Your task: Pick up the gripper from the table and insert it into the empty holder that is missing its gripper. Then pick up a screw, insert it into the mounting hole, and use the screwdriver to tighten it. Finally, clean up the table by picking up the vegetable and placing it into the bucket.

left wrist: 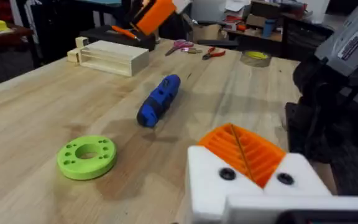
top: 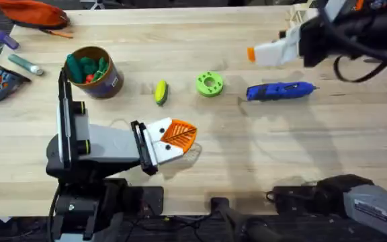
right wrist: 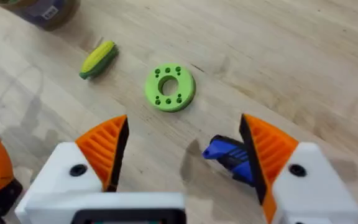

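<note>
The blue screwdriver (top: 281, 91) (left wrist: 159, 99) (right wrist: 225, 155) lies flat right of centre. Left of the flat green disc (top: 209, 83) lies the yellow vegetable (top: 160, 92) (right wrist: 98, 59). At the far left stands the brown bucket (top: 109, 82), holding green and orange toys. My left gripper (top: 192, 136) (left wrist: 235, 134) hovers near the front, shut, its orange fingers pressed together with nothing between them. My right gripper (top: 250, 54) (right wrist: 184, 121) hovers high above the screwdriver and disc, open and empty. The loose gripper, the holder and the screw are out of view.
A wooden block (top: 302, 13) (left wrist: 110, 56) stands at the far right corner. An orange pouch (top: 35, 13) and hand tools (top: 5, 81) lie at the far left. Scissors and pliers (left wrist: 194, 48) and a tape roll (left wrist: 257, 57) lie beyond the screwdriver.
</note>
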Motion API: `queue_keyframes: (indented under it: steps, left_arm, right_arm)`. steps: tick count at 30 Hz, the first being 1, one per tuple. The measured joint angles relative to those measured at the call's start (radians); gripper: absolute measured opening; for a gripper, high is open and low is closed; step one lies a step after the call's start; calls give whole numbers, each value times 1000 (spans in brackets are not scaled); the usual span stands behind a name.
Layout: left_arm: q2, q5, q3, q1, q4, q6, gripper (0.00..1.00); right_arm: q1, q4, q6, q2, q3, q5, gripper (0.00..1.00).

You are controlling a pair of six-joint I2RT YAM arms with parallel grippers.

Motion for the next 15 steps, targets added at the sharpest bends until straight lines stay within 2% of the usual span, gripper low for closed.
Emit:
queue_keyframes:
  steps: [6, 7, 8, 13, 15]
  left_arm:
    - [0, 0, 0, 0, 0, 0, 13]
    - [0, 0, 0, 0, 1, 3, 54]
    - [0, -1, 0, 0, 0, 3, 162]
    - [0, -1, 0, 0, 0, 2, 929]
    - [0, -1, 0, 0, 0, 0, 981]
  right_arm:
    - [0, -2, 21, 0, -33, 6, 993]
    - [0, -2, 22, 0, -33, 6, 992]
    - [0, -4, 23, 0, -33, 6, 992]
    - [0, -14, 27, 0, -33, 6, 992]
    - [0, -24, 29, 0, -33, 6, 992]
